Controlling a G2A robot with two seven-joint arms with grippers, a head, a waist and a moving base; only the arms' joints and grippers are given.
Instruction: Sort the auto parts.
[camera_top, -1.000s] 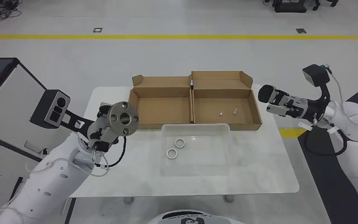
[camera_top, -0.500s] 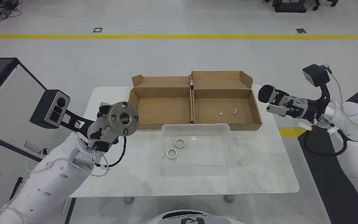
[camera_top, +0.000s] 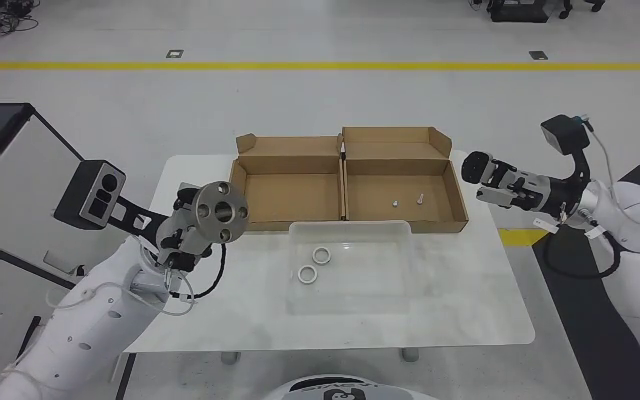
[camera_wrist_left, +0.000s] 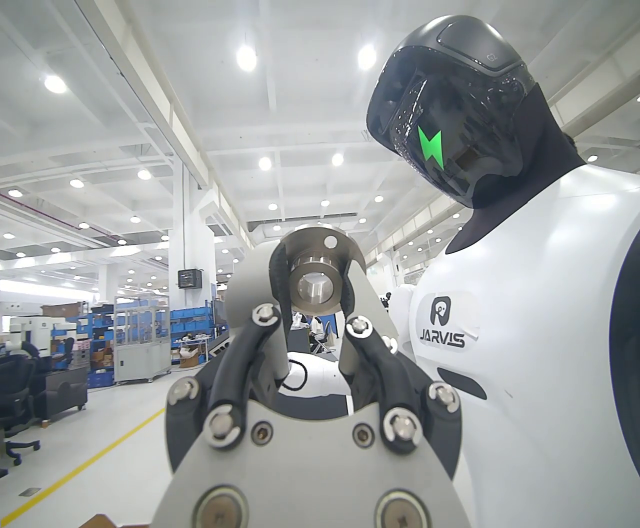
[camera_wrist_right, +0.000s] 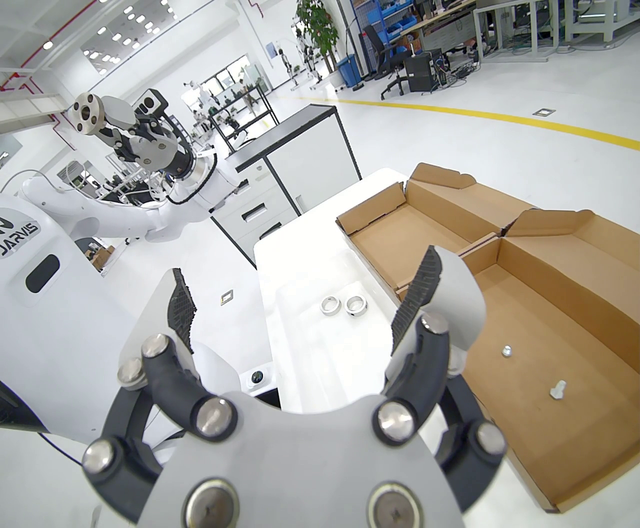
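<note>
The left hand (camera_wrist_left: 313, 292) is up in the air over the left edge of the white surface (camera_top: 200, 180). Its two fingers pinch the short tube of a round metal flange (camera_top: 222, 212). The flat face of the flange, with its little holes, points up.

Next comes an open cardboard box (camera_top: 290, 198), just beside the flange. Touching its right side is a second cardboard box (camera_top: 380, 190). In front of both boxes sits a clear plastic tray (camera_top: 360, 285). A metal ring (camera_top: 322, 255) and a second ring (camera_top: 307, 273) lie in the tray, close together.

Two tiny parts lie in the second box. They may be a small bolt (camera_top: 396, 201) and another bolt (camera_top: 421, 197), but they are too small to be sure.

The right hand (camera_wrist_right: 304, 285) hangs past the right end of the second box, with its fingers spread wide and holding nothing.
</note>
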